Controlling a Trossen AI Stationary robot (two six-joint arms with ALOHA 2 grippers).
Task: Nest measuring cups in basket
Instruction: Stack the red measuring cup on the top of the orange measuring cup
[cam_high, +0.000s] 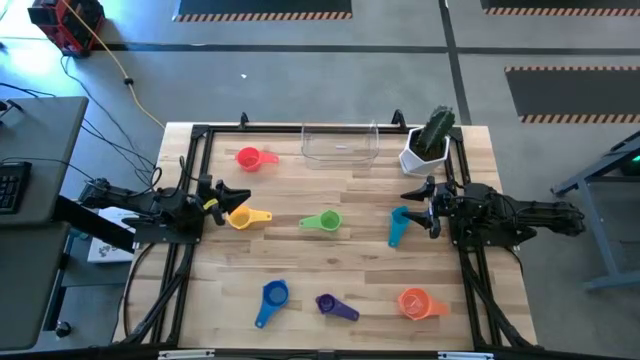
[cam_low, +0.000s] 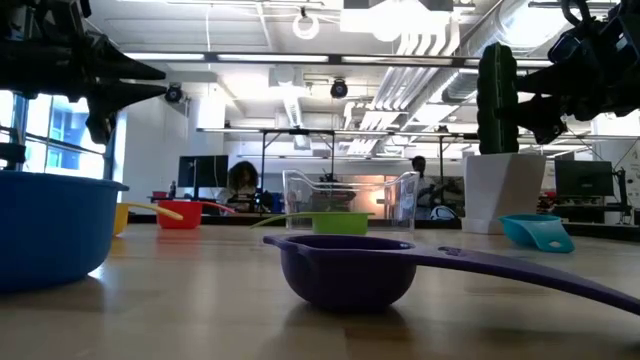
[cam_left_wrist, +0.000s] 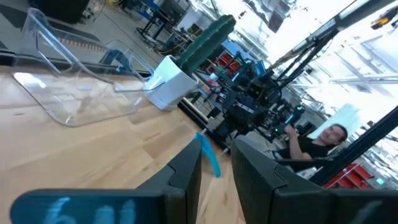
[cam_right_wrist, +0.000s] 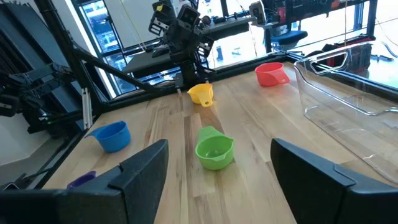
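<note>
- Clear basket sits at the far edge, nothing in it; we count seven cups scattered on the table.
- Left gripper hangs beside the yellow cup, jaws a narrow gap apart, gripping nothing.
- Right gripper is wide open near the teal cup.
- Risk: we'd expect that narrow gap to knock the yellow cup away.

A green cactus stands upright in a white pot at the wooden table's far right corner. People sit behind the table.
</note>
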